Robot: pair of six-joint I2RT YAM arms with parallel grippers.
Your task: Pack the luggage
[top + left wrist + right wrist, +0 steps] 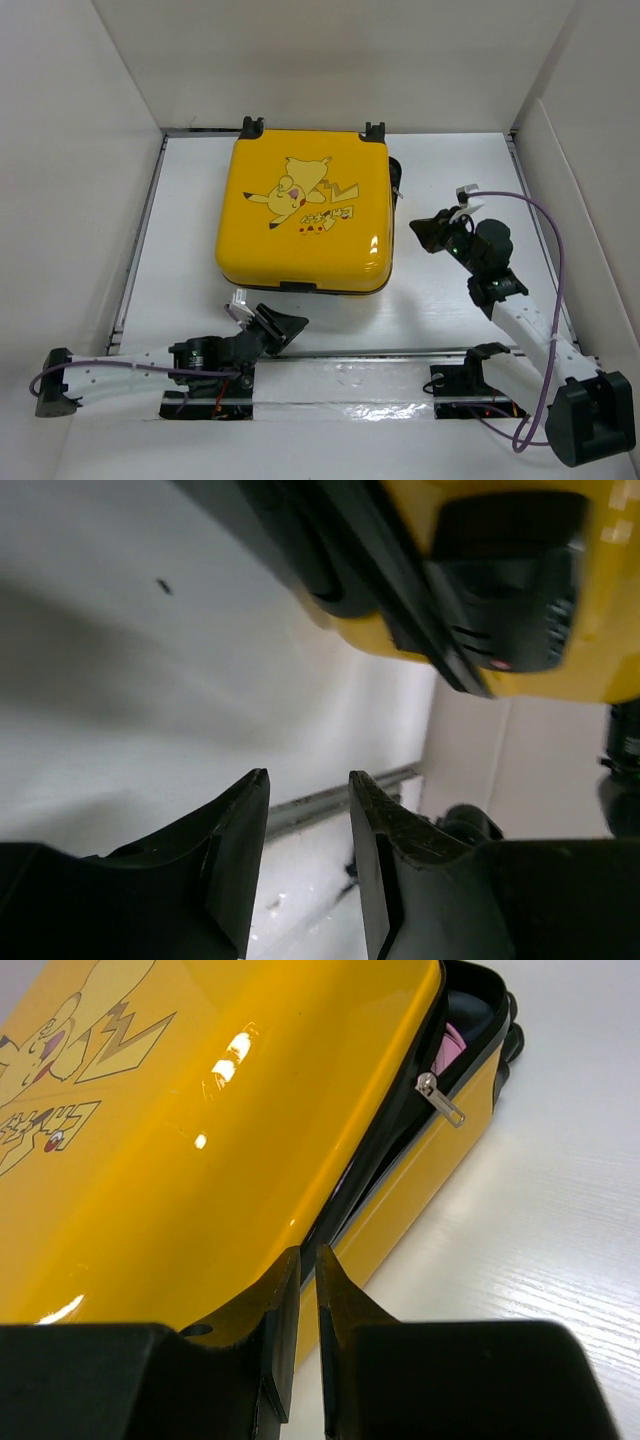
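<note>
From above, the luggage [305, 210] lies flat in the middle of the table [440, 310], lid down and print facing up. My left gripper [285, 328] sits just below its near edge and my right gripper [428, 232] just off its right side. I judge the arms flank the case this way so that one can steady it while the other works the zip. In the left wrist view, the yellow shell fills the upper right of the frame, with a black block [510, 580] on its edge, probably a handle or lock. My left gripper's fingers [240, 840] stand a modest way apart at the bottom, holding nothing and touching nothing, with bare table behind the gap. In the right wrist view, the lid takes up the upper left. Along its right side the seam gapes, a zip pull [440, 1098] hangs loose at the upper right, and something pink [455, 1042] shows inside. So I judge the packing is in but the case is not yet zipped. My right gripper's fingers [270, 1330] are almost together, with only a slit between them and nothing in it. They point at the seam from close by. I cannot tell whether they touch the shell.
</note>
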